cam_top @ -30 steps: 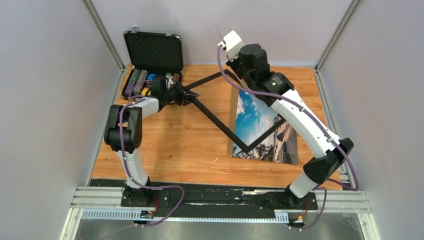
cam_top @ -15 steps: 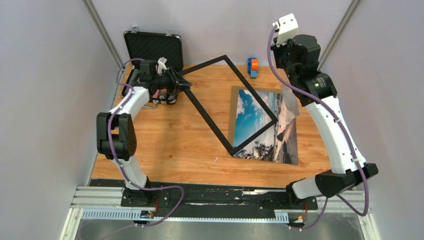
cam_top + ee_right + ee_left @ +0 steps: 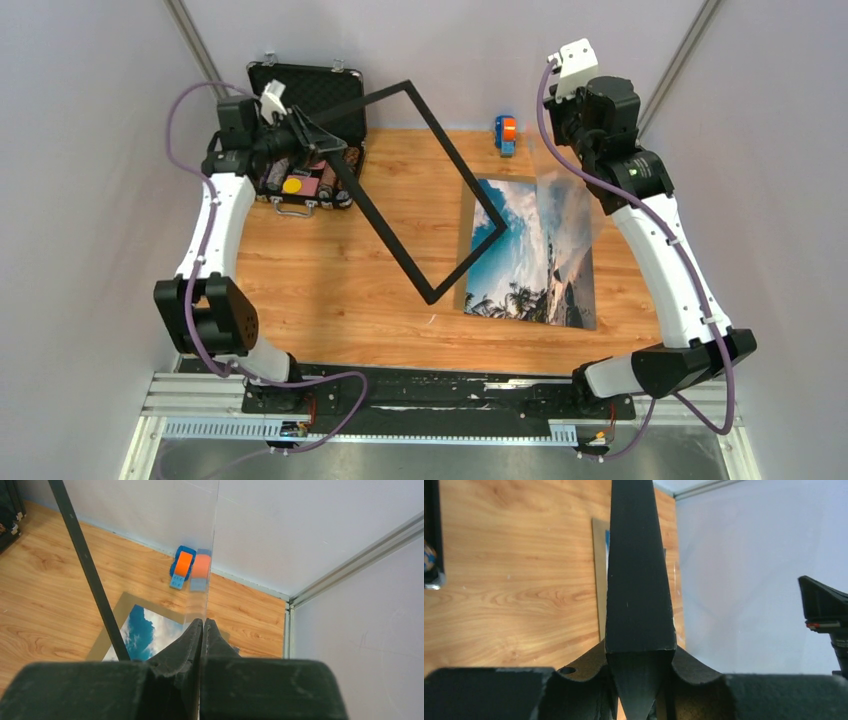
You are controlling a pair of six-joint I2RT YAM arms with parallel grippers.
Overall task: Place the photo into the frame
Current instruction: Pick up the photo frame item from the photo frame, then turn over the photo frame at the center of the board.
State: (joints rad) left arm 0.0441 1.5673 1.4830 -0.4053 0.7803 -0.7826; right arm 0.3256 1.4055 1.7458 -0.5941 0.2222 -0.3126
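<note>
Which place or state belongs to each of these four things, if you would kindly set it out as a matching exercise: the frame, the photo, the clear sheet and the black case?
Things:
1. frame
2. photo
3. clear sheet
4. black case

Places or states:
a. lying flat on the brown board on the table
b. held up off the table, tilted, in the left gripper
c. pinched in the right gripper
d. standing open at the far left corner of the table

Pairs: 1-b, 2-a, 3-c, 4-d
</note>
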